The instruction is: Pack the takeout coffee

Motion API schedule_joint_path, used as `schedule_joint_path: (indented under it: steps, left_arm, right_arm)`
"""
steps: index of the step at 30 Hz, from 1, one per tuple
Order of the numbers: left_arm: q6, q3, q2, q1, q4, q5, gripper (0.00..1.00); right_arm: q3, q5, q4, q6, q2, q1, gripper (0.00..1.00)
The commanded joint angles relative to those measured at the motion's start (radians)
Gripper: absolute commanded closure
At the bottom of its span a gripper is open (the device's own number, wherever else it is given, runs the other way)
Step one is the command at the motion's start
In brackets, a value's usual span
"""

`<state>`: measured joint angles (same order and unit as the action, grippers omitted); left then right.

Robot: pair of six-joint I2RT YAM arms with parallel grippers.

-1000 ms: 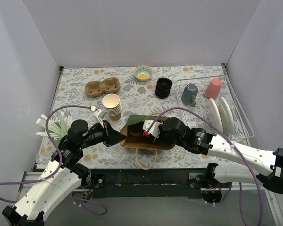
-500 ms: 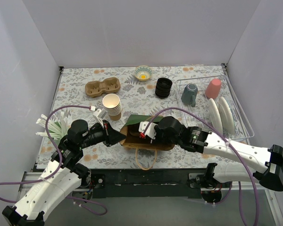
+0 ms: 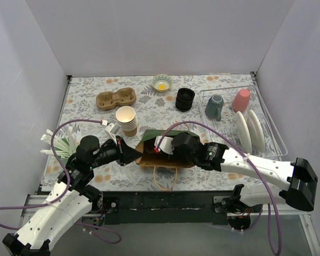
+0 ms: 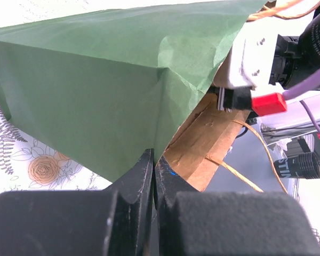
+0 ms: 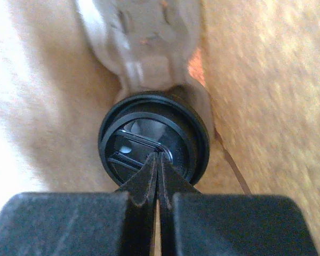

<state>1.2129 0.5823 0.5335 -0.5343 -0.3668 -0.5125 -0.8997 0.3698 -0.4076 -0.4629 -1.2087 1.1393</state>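
The step in hand was judged to be the seating of the takeout coffee, a brown paper cup under a round black plastic lid (image 5: 144, 133), inside the brown-and-green paper carrier bag (image 3: 170, 164), which lay on its side with its mouth toward the arms. The coffee sat deep within the bag, lid facing the right wrist camera; only the lid showed, the cup's body being hidden. The right gripper (image 5: 157, 160) was inside the bag's mouth, its jaws closed tip to tip on nothing, the tips just before the lid; contact could not be confirmed. The left gripper (image 4: 153, 160) was clamped on the green paper edge at the bag's left side, apparently keeping the mouth parted. The next move, in my judgement, called for the right arm to draw straight back out without snagging the twine handle (image 3: 164, 180). The surface was a floral-patterned cloth (image 3: 85, 114). Beyond the bag stood a stack of lidless paper cups (image 3: 127, 120), a stack of black lids (image 3: 185, 99) and a cardboard cup carrier (image 3: 116, 98); to the bag's right, a clear dish rack (image 3: 224, 125). Plain white walls (image 3: 160, 37) enclosed three sides
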Motion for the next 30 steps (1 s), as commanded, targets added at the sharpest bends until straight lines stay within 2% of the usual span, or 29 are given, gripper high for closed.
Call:
schedule_joint_path:
  steps: [1, 20, 30]
  left_arm:
    - [-0.001, -0.001, -0.013, -0.001, -0.009, 0.0, 1.0]
    - [0.008, -0.007, -0.033, -0.001, -0.021, -0.003, 1.0]
    - [0.033, -0.029, -0.026, -0.001, 0.002, -0.035, 1.0]
  right_arm:
    - [-0.001, 0.104, 0.062, 0.018, 0.021, -0.001, 0.98]
    - [0.038, 0.156, 0.075, 0.076, -0.012, -0.003, 0.98]
    - [0.008, 0.084, 0.046, 0.082, 0.035, -0.001, 0.95]
